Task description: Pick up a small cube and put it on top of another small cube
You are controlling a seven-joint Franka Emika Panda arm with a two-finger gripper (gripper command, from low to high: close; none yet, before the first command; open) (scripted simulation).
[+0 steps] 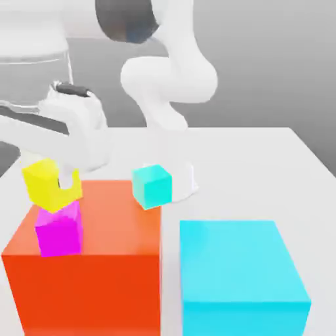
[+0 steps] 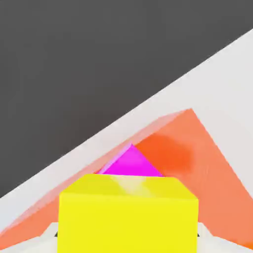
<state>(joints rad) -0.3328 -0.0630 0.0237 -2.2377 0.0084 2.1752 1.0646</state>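
Note:
The small yellow cube (image 1: 43, 184) sits tilted on top of the magenta cube (image 1: 59, 236), which stands on the exterior view's left part of a big red-orange block (image 1: 111, 262). My gripper (image 1: 62, 182) comes down from the upper left and is around the yellow cube. In the hand view the yellow cube (image 2: 128, 217) lies close in front, with a corner of the magenta cube (image 2: 129, 163) showing just beyond it and the red-orange block (image 2: 197, 163) underneath.
A small cyan cube (image 1: 152, 186) stands on the red-orange block's far right corner. A big cyan block (image 1: 239, 275) fills the front right of the white table (image 1: 262, 170). The arm's base (image 1: 187, 180) rises behind the small cyan cube.

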